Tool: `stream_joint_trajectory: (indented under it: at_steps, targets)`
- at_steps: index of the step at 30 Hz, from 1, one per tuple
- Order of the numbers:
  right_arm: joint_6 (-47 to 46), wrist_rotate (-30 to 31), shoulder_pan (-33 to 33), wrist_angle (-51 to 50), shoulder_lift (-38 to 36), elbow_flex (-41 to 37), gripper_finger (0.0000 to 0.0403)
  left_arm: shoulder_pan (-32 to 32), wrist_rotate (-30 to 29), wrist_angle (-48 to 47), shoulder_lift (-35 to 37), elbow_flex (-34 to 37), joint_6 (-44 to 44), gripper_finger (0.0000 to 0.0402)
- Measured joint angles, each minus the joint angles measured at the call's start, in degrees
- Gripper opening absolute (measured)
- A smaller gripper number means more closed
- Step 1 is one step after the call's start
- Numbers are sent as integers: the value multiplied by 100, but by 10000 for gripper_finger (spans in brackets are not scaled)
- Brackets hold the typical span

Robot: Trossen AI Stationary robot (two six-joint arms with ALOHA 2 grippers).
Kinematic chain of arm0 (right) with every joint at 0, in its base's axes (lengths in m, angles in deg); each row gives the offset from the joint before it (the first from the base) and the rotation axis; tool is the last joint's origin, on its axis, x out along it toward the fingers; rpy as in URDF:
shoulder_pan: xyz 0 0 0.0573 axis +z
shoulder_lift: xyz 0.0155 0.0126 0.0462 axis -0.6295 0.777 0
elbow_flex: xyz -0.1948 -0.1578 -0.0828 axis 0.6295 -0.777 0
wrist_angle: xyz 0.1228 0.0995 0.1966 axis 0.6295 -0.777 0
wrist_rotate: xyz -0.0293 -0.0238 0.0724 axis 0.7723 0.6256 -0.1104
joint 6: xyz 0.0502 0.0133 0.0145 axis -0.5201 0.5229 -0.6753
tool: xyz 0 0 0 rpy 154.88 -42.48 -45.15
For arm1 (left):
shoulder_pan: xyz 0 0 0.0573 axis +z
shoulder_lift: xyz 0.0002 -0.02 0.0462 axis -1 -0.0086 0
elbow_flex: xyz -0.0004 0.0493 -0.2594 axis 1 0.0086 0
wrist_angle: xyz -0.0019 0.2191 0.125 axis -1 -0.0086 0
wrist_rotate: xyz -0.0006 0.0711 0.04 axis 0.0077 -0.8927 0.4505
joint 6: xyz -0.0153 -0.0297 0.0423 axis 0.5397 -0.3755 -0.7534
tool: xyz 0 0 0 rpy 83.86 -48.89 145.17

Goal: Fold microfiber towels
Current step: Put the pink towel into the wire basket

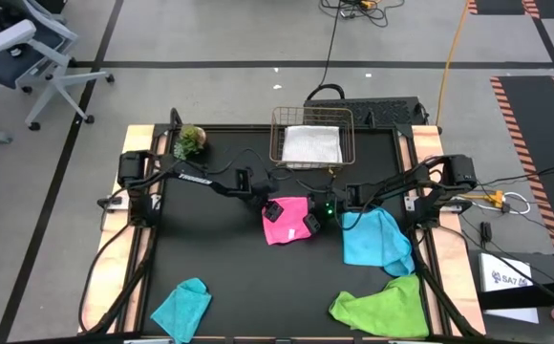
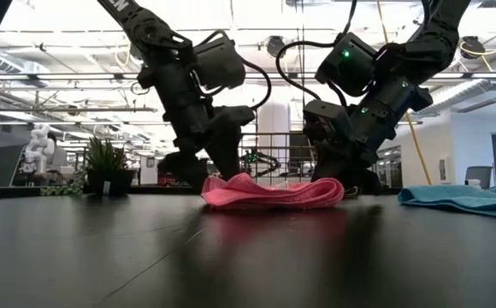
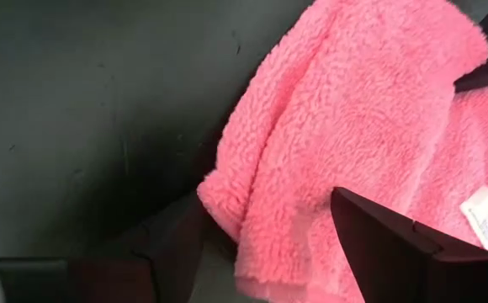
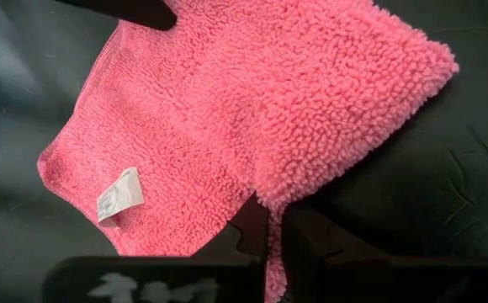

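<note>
Pink towel point(image 1: 285, 222): lies mid-table point(image 1: 210, 258), partly folded, between both claws
Left claw point(image 3: 252, 252): fingers apart, straddling the towel's folded edge
Right claw point(image 4: 267, 231): fingers together, pinching a pink towel corner
Handling: light, soft, floppy, not fragile; the fluffy pile should grip well; I judge corners and edges best to take
White towel point(image 1: 311, 145): folded in wire basket point(image 1: 279, 134)

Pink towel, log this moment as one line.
pink towel: folded, mid-table | left tool: open over it | right tool: shut on its edge
</note>
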Motion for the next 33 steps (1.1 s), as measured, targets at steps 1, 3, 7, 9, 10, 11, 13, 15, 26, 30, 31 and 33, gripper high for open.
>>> stream_joint_trajectory:
  at_steps: [1,3,7,9,10,11,13,15,26,30,31,33]
  targets:
    - [1,5,0,-1,-2,0,15,0,1,4,20,0,16,252]
    - [2,5,0,9,0,0,15,2,-2,4,19,0,23,237]
    - [4,13,0,-2,-1,0,15,-4,-48,10,10,2,102,176]
    - [21,19,0,-2,-2,0,10,-17,-147,13,3,6,85,129]
    - [24,32,0,-5,-2,0,6,-23,-193,22,-1,7,20,104]
    - [30,52,0,-6,-2,0,5,-24,-201,60,-6,11,-67,76]
    - [33,142,2,-4,-2,0,4,-28,-150,166,-18,11,-215,26]
    - [31,153,4,2,-2,0,3,-44,-135,306,-20,15,-245,14]
    - [-113,153,116,79,-192,-13,1,-166,-424,1003,-16,15,-86,6]
    - [-163,155,156,137,-634,-9,1,-216,-424,1027,141,-4,-3,5]
    - [-164,158,153,138,-743,-9,1,-220,-422,1043,229,-32,-6,5]
    - [-166,174,151,118,-958,-6,1,-219,-437,1030,459,-78,-57,5]
